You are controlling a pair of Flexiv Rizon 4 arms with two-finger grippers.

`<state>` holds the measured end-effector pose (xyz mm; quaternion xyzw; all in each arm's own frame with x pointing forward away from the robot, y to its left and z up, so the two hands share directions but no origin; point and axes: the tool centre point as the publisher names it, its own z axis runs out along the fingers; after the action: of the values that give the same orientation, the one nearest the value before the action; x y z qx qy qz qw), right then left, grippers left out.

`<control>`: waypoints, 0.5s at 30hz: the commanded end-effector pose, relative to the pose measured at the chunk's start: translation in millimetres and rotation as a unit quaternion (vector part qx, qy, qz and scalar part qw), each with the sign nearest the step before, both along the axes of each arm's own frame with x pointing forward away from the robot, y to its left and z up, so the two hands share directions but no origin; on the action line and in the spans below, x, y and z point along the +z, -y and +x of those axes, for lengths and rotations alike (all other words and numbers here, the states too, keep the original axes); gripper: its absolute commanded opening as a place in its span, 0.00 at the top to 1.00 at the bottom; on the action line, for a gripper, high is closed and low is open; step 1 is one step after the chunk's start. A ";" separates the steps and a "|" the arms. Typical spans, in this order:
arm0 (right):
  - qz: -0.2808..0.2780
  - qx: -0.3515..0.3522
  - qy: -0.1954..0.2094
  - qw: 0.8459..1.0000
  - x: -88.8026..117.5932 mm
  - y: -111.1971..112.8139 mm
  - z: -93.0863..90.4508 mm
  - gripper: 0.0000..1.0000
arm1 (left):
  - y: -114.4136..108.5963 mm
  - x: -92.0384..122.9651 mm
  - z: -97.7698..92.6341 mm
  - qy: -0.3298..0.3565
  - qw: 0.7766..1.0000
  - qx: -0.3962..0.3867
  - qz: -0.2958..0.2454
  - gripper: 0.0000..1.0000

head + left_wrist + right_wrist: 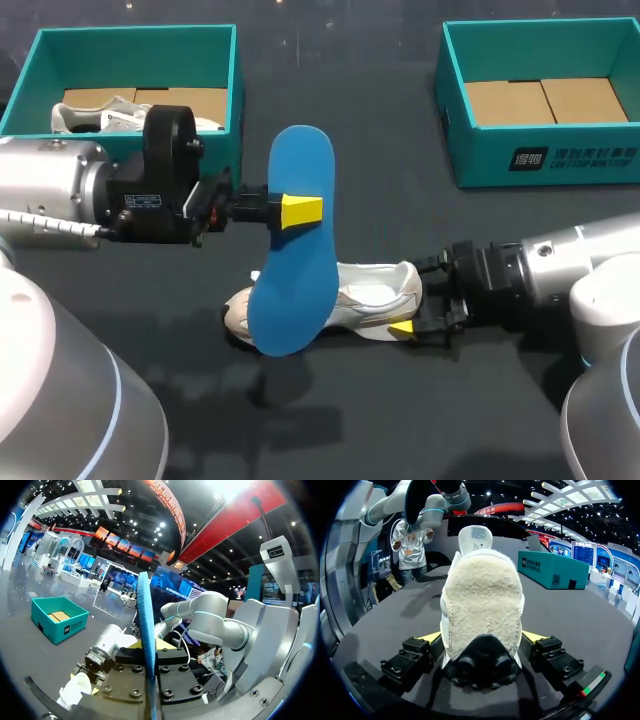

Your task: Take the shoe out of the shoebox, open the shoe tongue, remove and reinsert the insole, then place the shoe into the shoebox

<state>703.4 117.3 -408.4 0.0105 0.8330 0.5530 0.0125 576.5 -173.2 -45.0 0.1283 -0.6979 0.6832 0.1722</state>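
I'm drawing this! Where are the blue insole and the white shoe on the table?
blue insole [295, 285], head view, on its wide middle.
white shoe [378, 293], head view, on its side near the heel.

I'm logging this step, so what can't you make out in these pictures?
Head view: the insole covers the shoe at its middle, hiding laces and tongue.
Right wrist view: the shoe's heel fills the view, hiding its opening.
Left wrist view: the insole sits edge-on in the left tool, so its faces are unseen.
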 end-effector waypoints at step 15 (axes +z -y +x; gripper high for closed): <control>-0.246 -0.015 -0.108 0.963 41.6 34.5 -13.2 0.00 | 2.1 -1.0 -0.1 0.000 1.000 0.000 -0.001 1.00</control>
<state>695.7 86.4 -384.8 0.0687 0.8892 0.4487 -0.0564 576.1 -173.2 -45.5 0.1283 -0.6979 0.6833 0.1718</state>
